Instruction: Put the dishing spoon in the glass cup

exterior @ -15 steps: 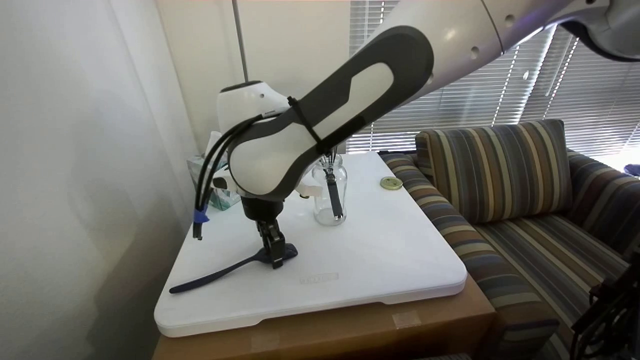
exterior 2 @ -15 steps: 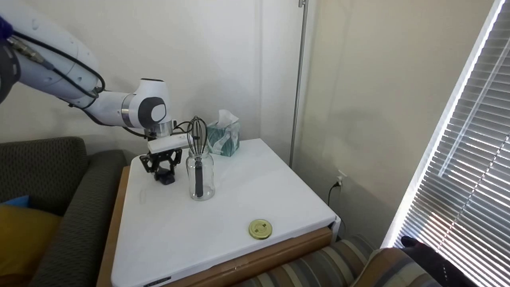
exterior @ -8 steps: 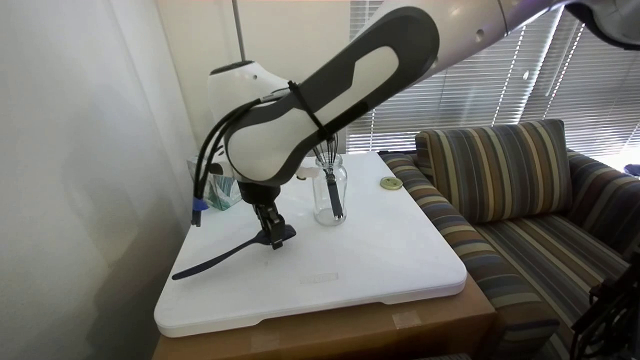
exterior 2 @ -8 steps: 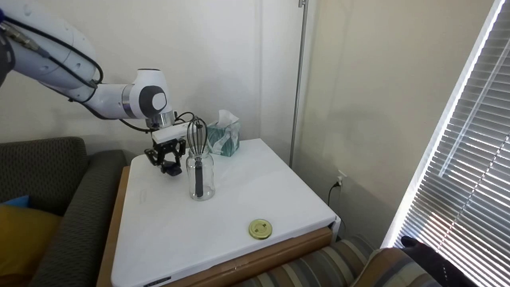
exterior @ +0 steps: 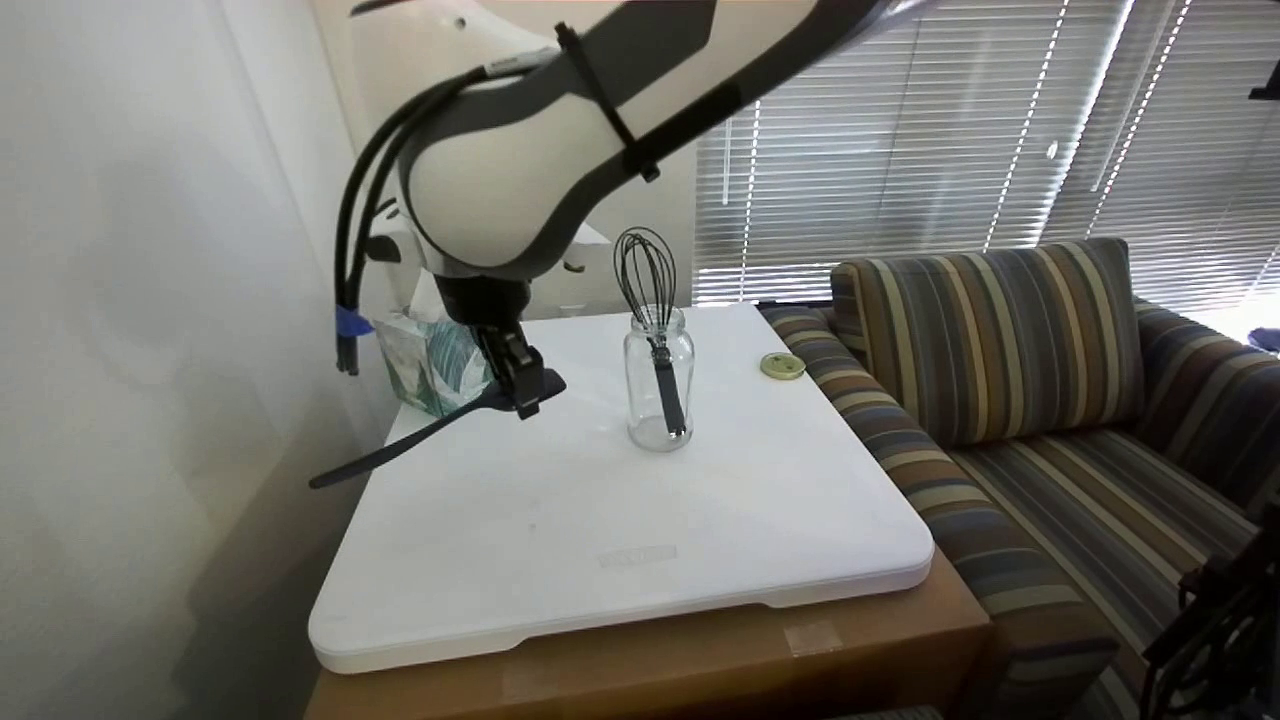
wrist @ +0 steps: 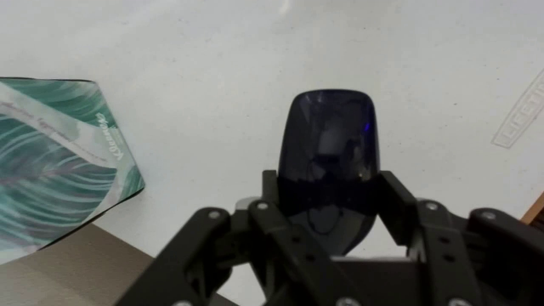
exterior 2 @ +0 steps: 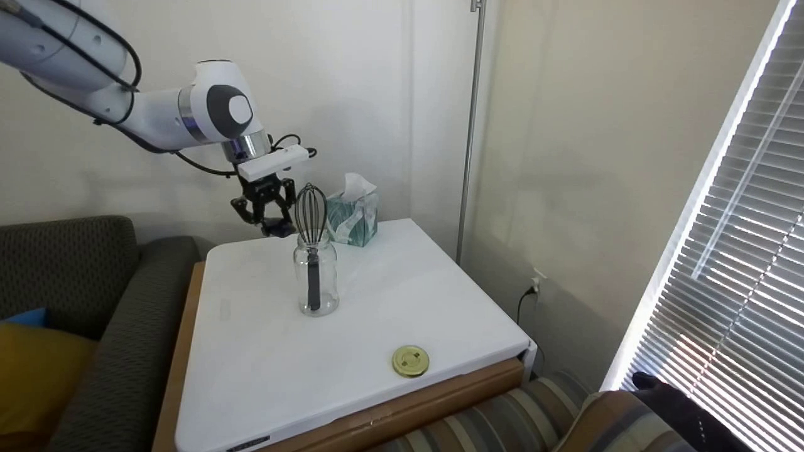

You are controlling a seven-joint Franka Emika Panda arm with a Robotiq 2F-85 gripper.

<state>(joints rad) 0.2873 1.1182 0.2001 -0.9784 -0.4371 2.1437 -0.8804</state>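
Extends over table (exterior: 760, 520), points claw (wrist: 329, 187) down, slightly tilted. Holds dishing spoon (wrist: 328, 157) clamped by its bowl (clear of table). Has glass cup (exterior: 640, 395) with whisk (exterior: 664, 370) inside, to claw's side.

1 dishing spoon (wrist: 329, 148) + 1 whisk (exterior 2: 310, 216), makes 2 utensils. 1 glass cup (exterior: 643, 390). 1 gold lid (exterior 2: 411, 361). 1 tissue box (exterior 2: 356, 221), 1 tissue (exterior 2: 358, 186) showing. 1 bench (exterior: 760, 500). 1 robot arm (exterior 2: 163, 119), 2 fingers (wrist: 397, 206) on it. 1 striped sofa (exterior: 1100, 520) + 1 dark sofa (exterior 2: 100, 289), so 2 sofas. 1 striped cushion (exterior: 1000, 340), 1 yellow cushion (exterior 2: 41, 376). Also 1 blue item (exterior 2: 26, 316), too cropped to ID. 1 metal pole (exterior 2: 471, 133), 1 wall outlet (exterior 2: 538, 274). Window blinds (exterior 2: 741, 295): can't tell how many. Black cables (exterior: 347, 235) on the arm: more than one, exact count unclear.
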